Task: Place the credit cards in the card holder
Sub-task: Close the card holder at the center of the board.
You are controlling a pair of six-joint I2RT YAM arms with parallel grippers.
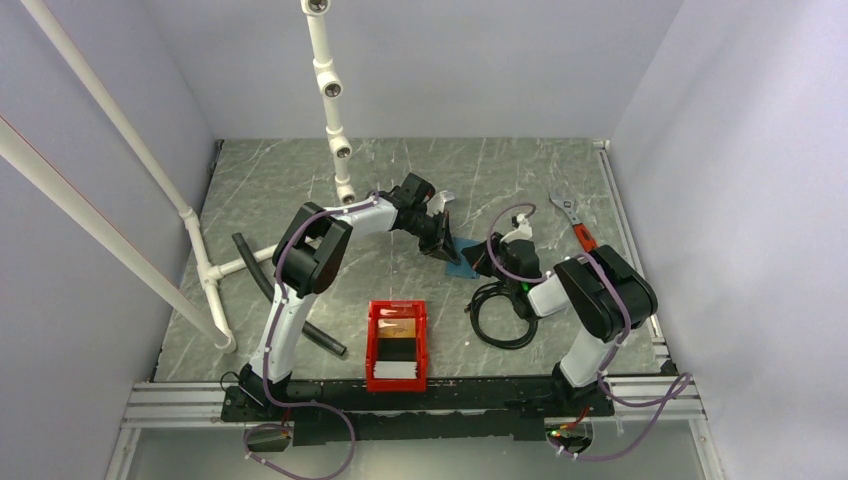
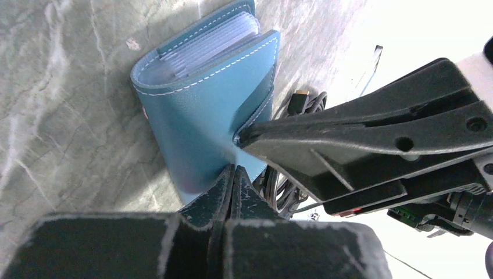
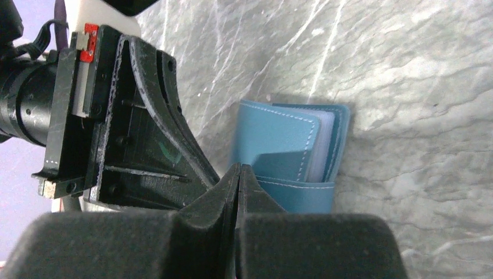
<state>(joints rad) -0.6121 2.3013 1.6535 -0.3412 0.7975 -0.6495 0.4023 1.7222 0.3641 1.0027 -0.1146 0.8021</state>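
The blue card holder lies on the grey marble table between my two grippers, nearly closed, with clear sleeves showing between its covers. My left gripper is shut, its tips against the face of the holder's top cover. My right gripper is shut on the holder's strap flap. The credit cards are in the red bin near the front: an orange-gold one and a whitish stack.
A coiled black cable lies just right of the holder, by the right arm. A red-handled wrench lies at the back right. A white pipe frame and a black tube stand at the left.
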